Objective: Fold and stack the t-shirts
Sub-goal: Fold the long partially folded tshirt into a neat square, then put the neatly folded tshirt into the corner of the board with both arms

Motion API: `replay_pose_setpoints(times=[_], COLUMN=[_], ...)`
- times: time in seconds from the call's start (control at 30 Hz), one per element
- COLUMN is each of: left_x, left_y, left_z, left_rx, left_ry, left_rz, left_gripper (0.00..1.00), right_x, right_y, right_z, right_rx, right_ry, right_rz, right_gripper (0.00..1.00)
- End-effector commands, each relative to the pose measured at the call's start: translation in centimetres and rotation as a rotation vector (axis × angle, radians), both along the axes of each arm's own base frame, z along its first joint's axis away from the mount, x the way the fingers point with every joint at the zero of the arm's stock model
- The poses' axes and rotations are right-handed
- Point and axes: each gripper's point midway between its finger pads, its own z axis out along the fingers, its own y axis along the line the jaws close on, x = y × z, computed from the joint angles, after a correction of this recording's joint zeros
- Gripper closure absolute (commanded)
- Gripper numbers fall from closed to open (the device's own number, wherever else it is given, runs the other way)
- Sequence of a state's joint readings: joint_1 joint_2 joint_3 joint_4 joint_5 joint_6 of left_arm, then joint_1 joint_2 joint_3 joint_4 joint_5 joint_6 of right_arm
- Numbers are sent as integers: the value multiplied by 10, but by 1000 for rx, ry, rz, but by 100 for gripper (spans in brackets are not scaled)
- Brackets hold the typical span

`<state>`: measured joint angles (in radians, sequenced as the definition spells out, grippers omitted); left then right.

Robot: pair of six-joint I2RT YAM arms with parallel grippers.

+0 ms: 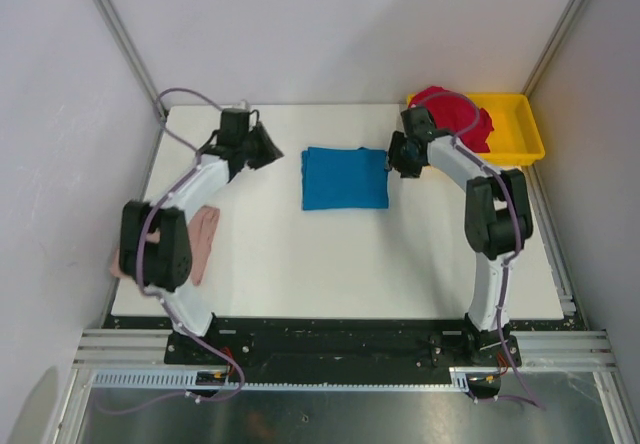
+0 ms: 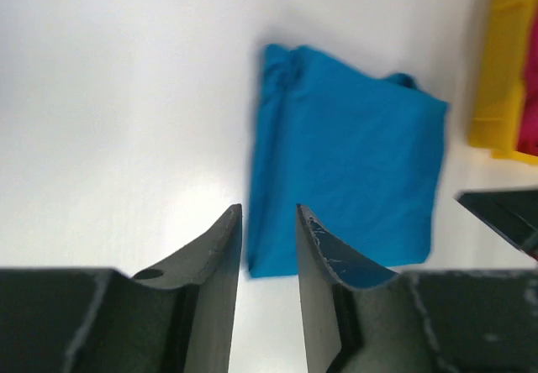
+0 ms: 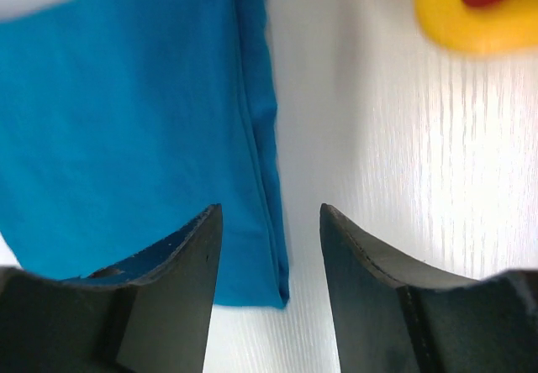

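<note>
I am holding my left claw point(image 1: 262, 147) over the white table point(image 1: 330, 264), just beside the left edge of the bright blue cloth t-shirt point(image 1: 345, 178). Its two dark fingers are standing a little apart, with nothing between them; in the left wrist view point(image 2: 269, 209) only bare table and the near edge of the blue shirt point(image 2: 345, 188) are showing through the gap.

I am hovering my right claw point(image 1: 398, 156) at the right edge of that same shirt. Its fingers are standing wider apart and gripping nothing. In the right wrist view point(image 3: 271, 209) the folded hem of the blue shirt point(image 3: 126, 121) is running under the gap, nearer one finger than the other. I cannot tell whether the tips are touching the cloth.

The blue shirt is lying flat as a folded rectangle between my two claws, in the far half of the table.

The crimson red cloth t-shirt point(image 1: 455, 114) is sitting in a crumpled heap at the left end of the shallow yellow plastic tray point(image 1: 520, 129) in the far right corner, spilling over its rim.

The dusty pink cloth t-shirt point(image 1: 205, 239) is lying bunched at the left edge of the table, partly hidden by my left arm and well apart from the blue one.
</note>
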<state>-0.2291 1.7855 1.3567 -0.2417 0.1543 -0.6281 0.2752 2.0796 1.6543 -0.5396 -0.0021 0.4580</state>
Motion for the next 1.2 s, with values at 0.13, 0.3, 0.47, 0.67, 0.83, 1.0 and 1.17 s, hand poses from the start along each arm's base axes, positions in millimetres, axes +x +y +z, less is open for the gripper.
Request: replay_pose_setpoints(times=[0.13,0.3,0.47,0.67,0.83,1.0,1.17], left_x=[-104,-126,-126,-130,-126,-123,-120], left_y=[142,177,194,205,205,206,206], left_z=[-21,-45,-60,-88,-96,-96,-95], left_rx=[430,592,714,787,797,802,801], left_ry=[129,236,304,395,418,416,413], left_rz=[393,427,442,434,429,427,417], left_gripper=[56,55,51,45,41,40,38], right_x=[-59,-79,-87,-93,-96,-98,-98], right_y=[9,12,14,16,15,14,13], right_z=[22,32,38,43,42,41,41], right_rx=[119,162,184,203,206,209,213], right_ry=[-25,-42,-57,-65,-65,-65,-67], right_rz=[19,30,42,58,62,59,56], right_gripper=[46,46,46,46,46,46,46])
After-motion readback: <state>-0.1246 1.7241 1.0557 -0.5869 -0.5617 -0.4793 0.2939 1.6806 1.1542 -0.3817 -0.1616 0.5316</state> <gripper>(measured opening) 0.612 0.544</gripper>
